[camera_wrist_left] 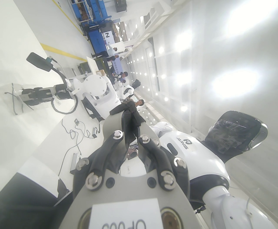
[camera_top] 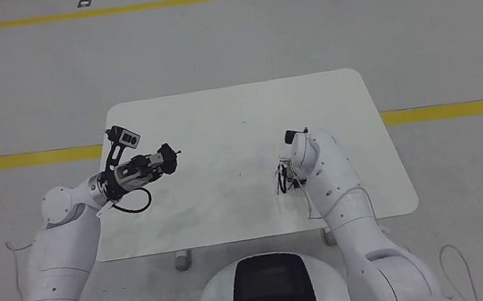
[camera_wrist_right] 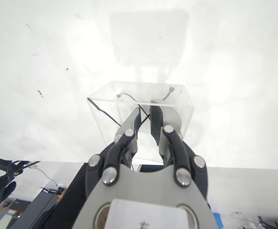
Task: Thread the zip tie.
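Clear box [camera_wrist_right: 184,102] walls flank right end effector [camera_wrist_right: 145,109] and black zip ties [camera_wrist_right: 169,93].

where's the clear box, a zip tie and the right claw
clear box [camera_wrist_right: 186,108], right wrist view, bare side wall
zip tie [camera_wrist_right: 104,112], right wrist view, middle of its strap
right claw [camera_wrist_right: 146,109], right wrist view, midway between its fingertips

Table top [camera_top: 237,114]: white, matt, smooth, lightly scuffed.
Box [camera_wrist_right: 189,102]: clear glossy plastic, reflective edges.
Zip ties [camera_wrist_right: 106,113]: thin black plastic, dull.
Right gripper [camera_wrist_right: 145,118]: ribbed black rubbery pads [camera_wrist_right: 156,121]; matt grey metal plate; polished metal pins.
Left gripper [camera_wrist_left: 129,115]: smooth black links, matt grey plate, shiny metal pins.
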Robot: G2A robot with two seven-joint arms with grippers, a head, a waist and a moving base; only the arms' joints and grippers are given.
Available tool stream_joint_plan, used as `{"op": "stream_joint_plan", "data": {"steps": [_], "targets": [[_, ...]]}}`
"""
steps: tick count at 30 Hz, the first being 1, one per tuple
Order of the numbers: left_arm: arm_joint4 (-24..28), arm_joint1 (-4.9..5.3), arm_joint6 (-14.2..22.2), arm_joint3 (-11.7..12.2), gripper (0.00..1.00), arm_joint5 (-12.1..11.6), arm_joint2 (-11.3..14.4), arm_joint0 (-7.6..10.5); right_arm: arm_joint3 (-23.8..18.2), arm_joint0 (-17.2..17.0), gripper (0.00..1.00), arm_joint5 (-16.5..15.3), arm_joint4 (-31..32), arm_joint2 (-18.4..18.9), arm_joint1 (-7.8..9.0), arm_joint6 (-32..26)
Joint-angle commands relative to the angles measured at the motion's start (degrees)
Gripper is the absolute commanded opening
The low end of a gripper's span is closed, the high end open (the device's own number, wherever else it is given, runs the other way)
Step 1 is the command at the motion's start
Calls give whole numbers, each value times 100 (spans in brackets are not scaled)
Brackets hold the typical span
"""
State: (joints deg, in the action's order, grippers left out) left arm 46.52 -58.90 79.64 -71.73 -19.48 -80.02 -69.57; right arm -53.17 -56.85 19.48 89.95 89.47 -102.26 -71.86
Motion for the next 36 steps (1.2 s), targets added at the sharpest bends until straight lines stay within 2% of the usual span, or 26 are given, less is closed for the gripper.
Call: {"op": "stream_joint_plan", "data": {"steps": [1,4,16,26,36], "targets": [[0,0,0,0,0,0,0,0,-5,-4,7,0,0,18,-20,68],[0,0,0,0,0,0,0,0,-82,-52,0,0,0,60,-55,187],[0,0,0,0,0,0,0,0,-607,-316,0,0,0,26,-77,95],[0,0,0,0,0,0,0,0,-1296,-568,0,0,0,-106,-35,-376],[0,0,0,0,0,0,0,0,-1862,-774,0,0,0,25,-126,-661]]}}
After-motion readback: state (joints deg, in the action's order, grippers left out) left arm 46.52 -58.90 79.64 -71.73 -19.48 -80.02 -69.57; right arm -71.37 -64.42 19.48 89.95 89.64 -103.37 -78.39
